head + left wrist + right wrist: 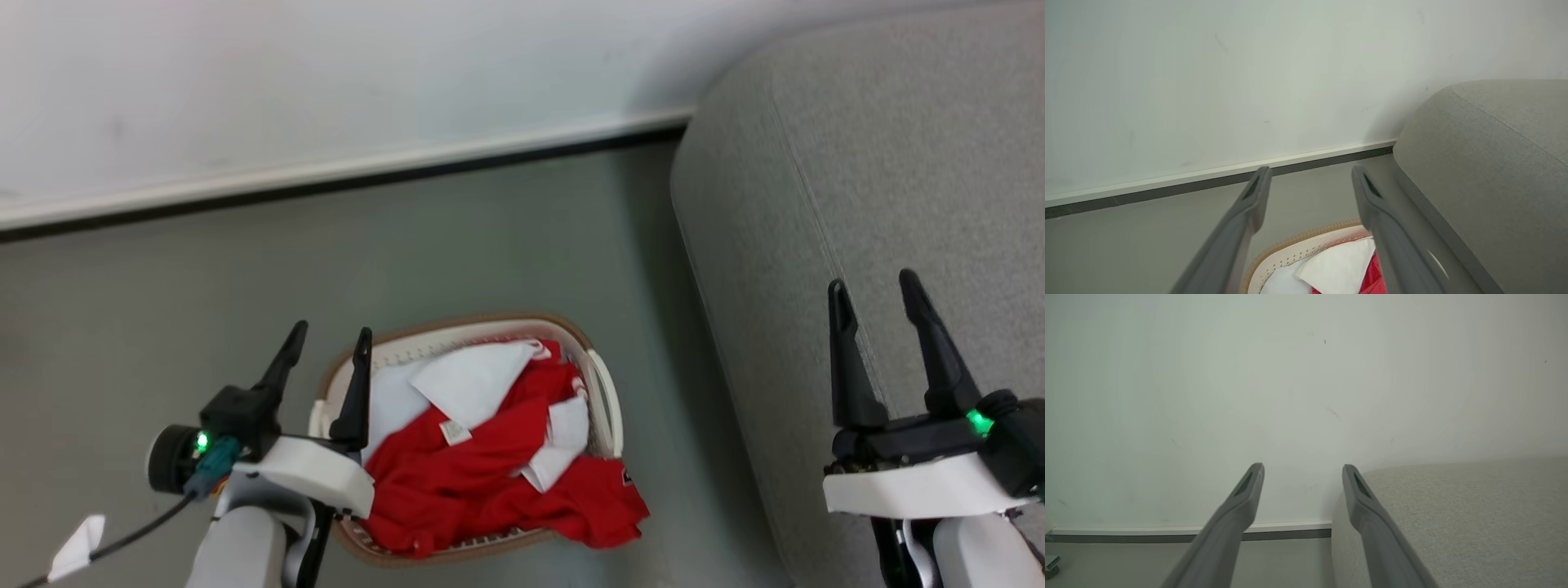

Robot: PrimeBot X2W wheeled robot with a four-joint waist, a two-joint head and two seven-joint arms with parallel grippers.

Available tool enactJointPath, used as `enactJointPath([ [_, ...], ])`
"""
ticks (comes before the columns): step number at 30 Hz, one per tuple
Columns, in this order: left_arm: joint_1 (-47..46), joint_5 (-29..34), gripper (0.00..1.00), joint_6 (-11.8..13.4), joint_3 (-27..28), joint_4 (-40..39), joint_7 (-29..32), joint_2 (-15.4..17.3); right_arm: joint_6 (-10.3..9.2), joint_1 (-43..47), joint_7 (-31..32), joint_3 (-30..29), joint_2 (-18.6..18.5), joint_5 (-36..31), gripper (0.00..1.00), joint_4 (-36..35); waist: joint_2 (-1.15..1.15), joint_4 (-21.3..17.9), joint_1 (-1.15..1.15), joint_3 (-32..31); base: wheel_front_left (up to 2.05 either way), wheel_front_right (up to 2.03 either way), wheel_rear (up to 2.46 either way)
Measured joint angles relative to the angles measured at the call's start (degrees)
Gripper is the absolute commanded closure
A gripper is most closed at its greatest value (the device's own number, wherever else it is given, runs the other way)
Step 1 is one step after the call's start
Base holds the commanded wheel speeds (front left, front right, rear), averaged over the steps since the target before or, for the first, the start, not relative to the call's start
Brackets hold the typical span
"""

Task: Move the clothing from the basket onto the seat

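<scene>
The cream basket [605, 390] with a brown rim stands on the floor beside the seat. Red clothing [482, 474] with white panels and a small white label fills it, and one red corner spills over the near right rim. My left gripper [331, 332] hangs open over the basket's left edge with nothing between its fingers. In the left wrist view the basket rim [1290, 255] and a white panel of the clothing [1339, 269] sit low between the open fingers. The grey seat [882, 163] fills the right side. My right gripper [873, 286] stands open above its edge, empty.
A white wall [326, 73] with a white and dark skirting strip [343, 175] runs along the back. Bare grey floor [163, 286] lies left of and behind the basket. A small white tag [77, 545] hangs on a cable by my left arm.
</scene>
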Motion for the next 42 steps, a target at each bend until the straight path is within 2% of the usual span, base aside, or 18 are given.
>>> enactJointPath([
  [5,-4.96,0.1,0.0,-1.25,-3.25,8.38,2.15,2.13,0.0,-2.23,0.0,-0.7,-0.01,0.99,0.0,-1.37,0.0,-2.26,0.0,4.79,0.0,0.0,0.0],
  [12,-12.0,-1.15,0.0,-1.99,-10.48,17.46,9.18,5.21,0.0,-3.94,0.0,-2.33,0.01,2.12,0.0,-3.03,0.0,-5.13,0.01,10.49,0.0,0.0,0.0],
  [18,-17.29,-7.97,0.0,-2.09,-21.9,21.4,16.04,8.78,0.0,-5.06,0.0,-2.85,0.01,3.89,0.0,-3.79,0.0,-7.17,0.0,14.3,0.0,0.0,0.0],
  [27,-23.97,-17.04,0.0,-2.13,-35.46,25.74,26.95,15.11,0.0,-6.67,0.0,-1.78,0.03,7.19,0.0,-4.49,0.0,-10.85,0.0,19.06,0.0,0.0,0.0],
  [35,-28.97,-21.35,0.0,-2.13,-42.56,29.91,32.64,18.93,0.0,-7.67,0.0,-1.16,0.01,10.22,0.0,-5.2,0.0,-14.09,-0.01,23.62,0.0,0.0,0.0],
  [42,-31.01,-22.98,0.0,-2.13,-46.36,33.61,35.19,19.23,-0.01,-7.83,0.0,-0.71,0.02,11.71,0.0,-5.55,0.0,-16.02,-0.01,26.87,0.0,0.0,0.0],
])
